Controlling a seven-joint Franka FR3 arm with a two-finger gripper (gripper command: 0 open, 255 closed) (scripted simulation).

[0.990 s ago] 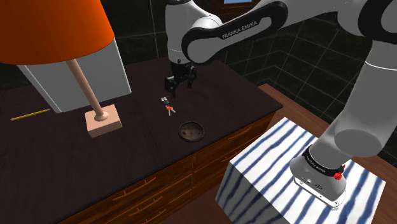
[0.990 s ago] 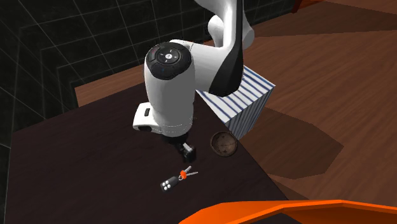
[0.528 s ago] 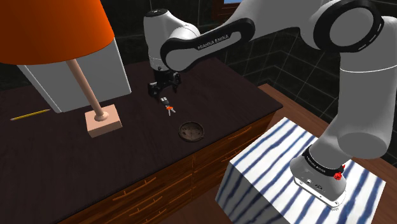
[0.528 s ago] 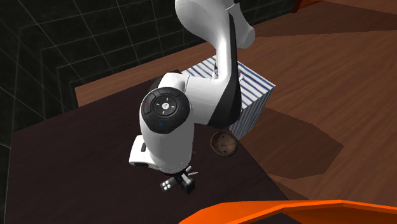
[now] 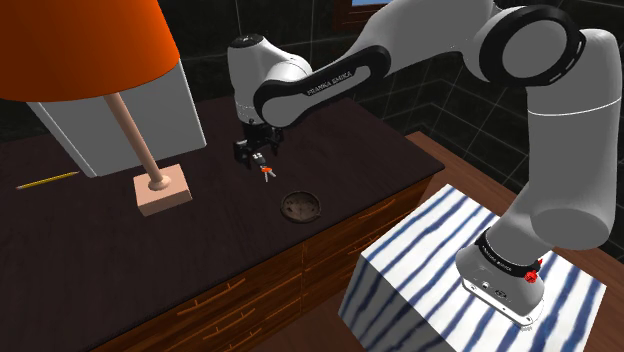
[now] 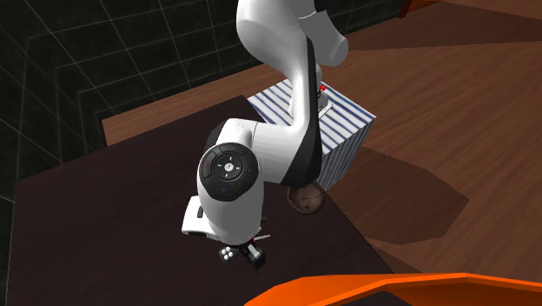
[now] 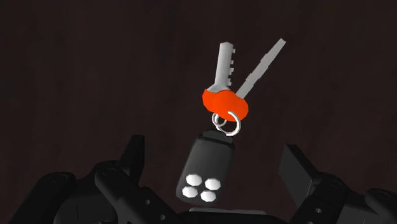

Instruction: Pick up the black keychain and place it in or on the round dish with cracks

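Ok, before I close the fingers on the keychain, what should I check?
1. Gripper open: ok.
2. Black fob between the fingers, neither touching it: ok.
3. Keys and orange tag beyond the fingers, out of the pinch: ok.
4. Fingers low enough to catch the fob: cannot tell.
5. Round dish upright on the dresser top, near the keychain: ok.

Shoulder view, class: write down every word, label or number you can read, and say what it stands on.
"FRANKA EMIKA": on the white arm's forearm.
Lettering on the dark ring at the arm's base: too small to read.
No other text is readable.
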